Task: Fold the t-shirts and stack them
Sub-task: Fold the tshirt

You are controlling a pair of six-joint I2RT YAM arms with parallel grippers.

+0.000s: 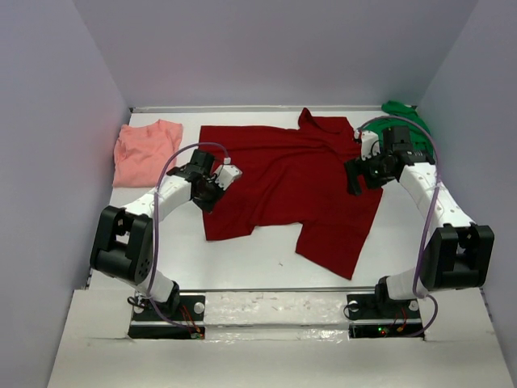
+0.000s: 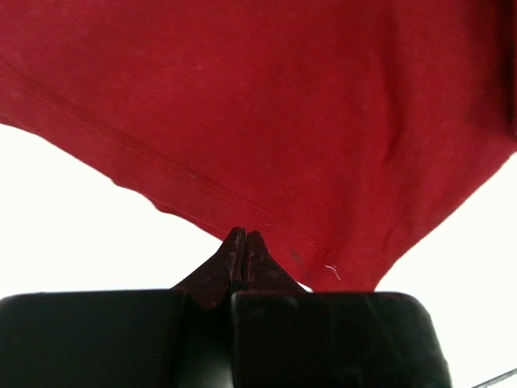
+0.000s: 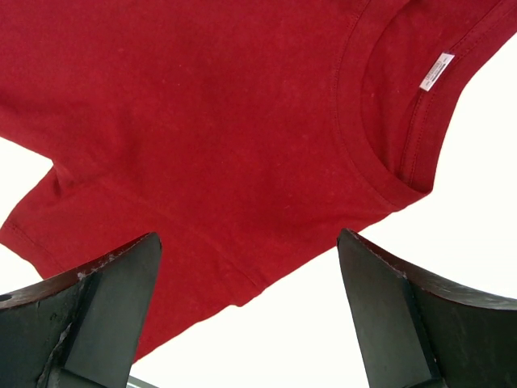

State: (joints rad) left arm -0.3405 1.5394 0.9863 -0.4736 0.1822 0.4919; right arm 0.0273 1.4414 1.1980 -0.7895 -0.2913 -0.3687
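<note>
Left wrist view: the left end effector (image 2: pixel 242 263) is closed on nothing over the hem of the dark red shirt (image 2: pixel 266 121), which spreads ahead of it over the white surface (image 2: pixel 73 218). The right end effector (image 3: pixel 249 242) hangs released, fingers wide, above the shirt's edge by the collar. The salmon-pink shirt (image 1: pixel 145 152) lies beyond and left of the left end effector. The green shirt (image 1: pixel 408 121) sits just beyond the right one.

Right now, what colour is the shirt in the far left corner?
That shirt is salmon-pink; the top external view shows it best.
</note>
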